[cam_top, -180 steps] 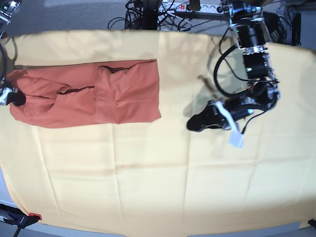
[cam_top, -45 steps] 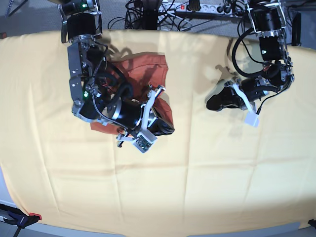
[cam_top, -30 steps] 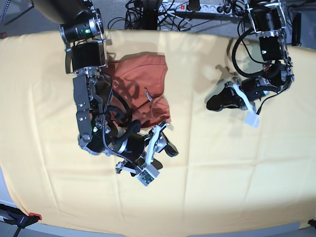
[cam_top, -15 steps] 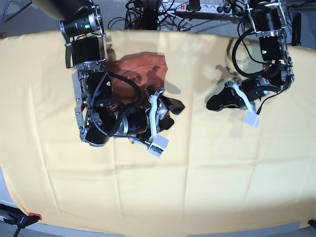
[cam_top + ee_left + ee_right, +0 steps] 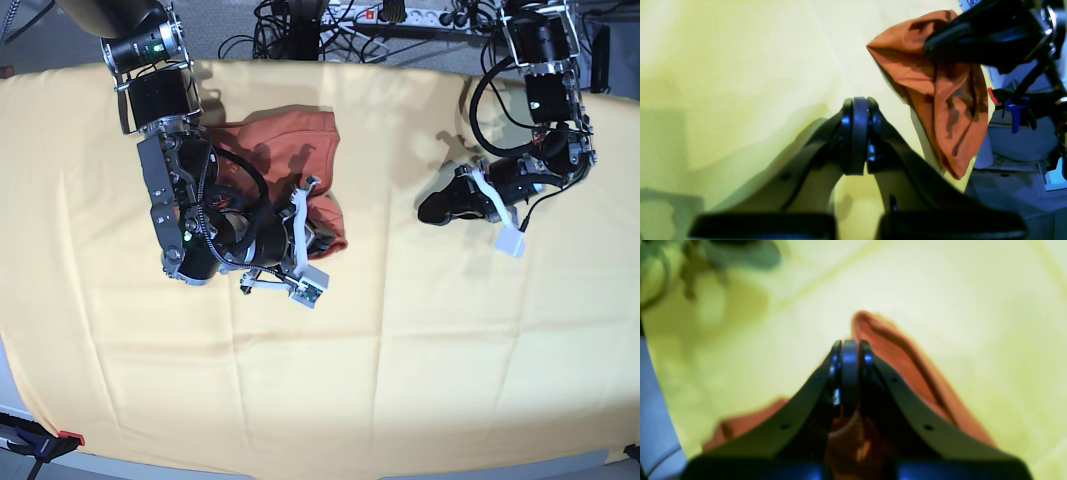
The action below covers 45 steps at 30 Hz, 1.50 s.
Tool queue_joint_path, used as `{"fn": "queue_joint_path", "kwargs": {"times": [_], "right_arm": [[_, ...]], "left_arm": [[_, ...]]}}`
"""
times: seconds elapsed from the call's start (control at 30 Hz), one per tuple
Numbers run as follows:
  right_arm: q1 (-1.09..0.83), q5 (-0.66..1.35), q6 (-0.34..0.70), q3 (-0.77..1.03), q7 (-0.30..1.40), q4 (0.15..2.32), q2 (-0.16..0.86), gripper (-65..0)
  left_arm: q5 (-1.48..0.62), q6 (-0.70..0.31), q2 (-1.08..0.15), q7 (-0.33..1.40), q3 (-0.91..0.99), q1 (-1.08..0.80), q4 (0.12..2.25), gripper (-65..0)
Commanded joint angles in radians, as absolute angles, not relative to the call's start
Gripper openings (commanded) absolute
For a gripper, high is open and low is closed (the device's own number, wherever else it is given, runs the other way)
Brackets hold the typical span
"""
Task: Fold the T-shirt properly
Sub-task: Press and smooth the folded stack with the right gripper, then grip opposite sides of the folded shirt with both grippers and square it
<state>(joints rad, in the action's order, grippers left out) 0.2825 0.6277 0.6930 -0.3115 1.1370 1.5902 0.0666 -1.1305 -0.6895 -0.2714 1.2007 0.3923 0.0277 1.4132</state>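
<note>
The rust-orange T-shirt (image 5: 285, 150) lies folded into a compact pile on the yellow cloth, left of centre in the base view. My right gripper (image 5: 322, 238) is at the pile's near right corner. In the right wrist view this gripper (image 5: 848, 351) is shut, with T-shirt fabric (image 5: 907, 356) bunched under and between its fingers. The left wrist view shows the T-shirt (image 5: 940, 93) drawn up in a cone beneath those black fingers (image 5: 973, 36). My left gripper (image 5: 428, 212) is held shut and empty above the cloth, well to the right of the shirt, its tips (image 5: 857, 110) pressed together.
The pale yellow cloth (image 5: 400, 350) covers the whole table. Cables and a power strip (image 5: 380, 15) run along the far edge. A clamp (image 5: 40, 442) with a red tip sits at the near left corner.
My right gripper was nearly shut at the shirt's left end. It has moved across to the near right corner and holds the fabric there. The left arm has moved a little sideways.
</note>
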Motion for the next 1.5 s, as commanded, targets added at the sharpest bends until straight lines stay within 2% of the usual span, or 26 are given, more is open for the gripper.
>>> {"fn": "queue_joint_path", "kwargs": {"times": [0.0, 0.23, 0.27, 0.43, 0.47, 0.5, 0.6, 0.63, 0.73, 0.8, 0.83, 0.97, 1.2, 1.47], "right_arm": [[0.31, 0.649, 0.698, -0.309, 1.08, 1.608, 0.057, -65.0], [0.31, 0.558, 0.698, -0.309, 0.902, 1.608, 0.043, -65.0], [0.31, 0.539, 0.698, -0.309, 0.897, 1.608, 0.041, -62.7], [0.304, 0.519, 0.698, -0.309, 0.865, 1.607, 0.019, -29.0], [0.306, 0.519, 0.698, -0.309, 0.854, 1.607, 0.015, -25.3], [0.313, 0.52, 0.698, -0.309, 0.851, 1.607, 0.013, -24.3], [0.362, 0.519, 0.698, -0.305, 0.893, 1.61, 0.014, -25.8], [0.384, 0.519, 0.698, -0.305, 0.926, 1.61, 0.014, -29.5], [0.45, 0.519, 0.646, -0.288, 1.034, 1.621, 0.015, -48.2], [0.484, 0.519, 0.656, -0.253, 1.087, 1.623, 0.015, -62.6], [0.494, 0.519, 0.673, -0.231, 1.104, 1.623, 0.017, -65.0], [0.495, 0.523, 0.698, -0.147, 1.094, 1.621, 0.046, -65.0], [0.437, 0.527, 0.698, -0.138, 1.084, 1.613, 0.223, -65.0], [0.345, 0.556, 0.698, -0.139, 1.002, 1.538, 0.355, -65.0]], "left_arm": [[-1.165, -0.698, -0.282, 1.182, 0.395, 0.044, 1.429, -65.0], [-1.165, -0.698, -0.282, 1.182, 0.395, 0.044, 1.429, -65.0], [-1.165, -0.698, -0.282, 1.182, 0.395, 0.044, 1.429, -65.0], [-1.176, -0.698, -0.282, 1.182, 0.395, 0.044, 1.429, -65.0], [-1.193, -0.698, -0.282, 1.182, 0.395, 0.044, 1.429, -65.0], [-1.214, -0.698, -0.283, 1.183, 0.395, 0.045, 1.429, -65.0], [-1.244, -0.698, -0.294, 1.2, 0.395, 0.064, 1.433, -65.0], [-1.243, -0.698, -0.303, 1.207, 0.395, 0.07, 1.438, -65.0], [-1.243, -0.698, -0.337, 1.21, 0.393, 0.078, 1.487, -65.0], [-1.244, -0.698, -0.353, 1.214, 0.392, 0.078, 1.545, -65.0], [-1.248, -0.698, -0.359, 1.217, 0.389, 0.078, 1.577, -65.0], [-1.284, -0.698, -0.389, 1.259, 0.303, 0.078, 1.689, -65.0], [-1.204, -0.698, -0.39, 1.279, -0.034, 0.075, 1.847, -65.0], [-0.802, -0.698, -0.39, 1.091, -0.409, 0.102, 1.899, -65.0]]}}
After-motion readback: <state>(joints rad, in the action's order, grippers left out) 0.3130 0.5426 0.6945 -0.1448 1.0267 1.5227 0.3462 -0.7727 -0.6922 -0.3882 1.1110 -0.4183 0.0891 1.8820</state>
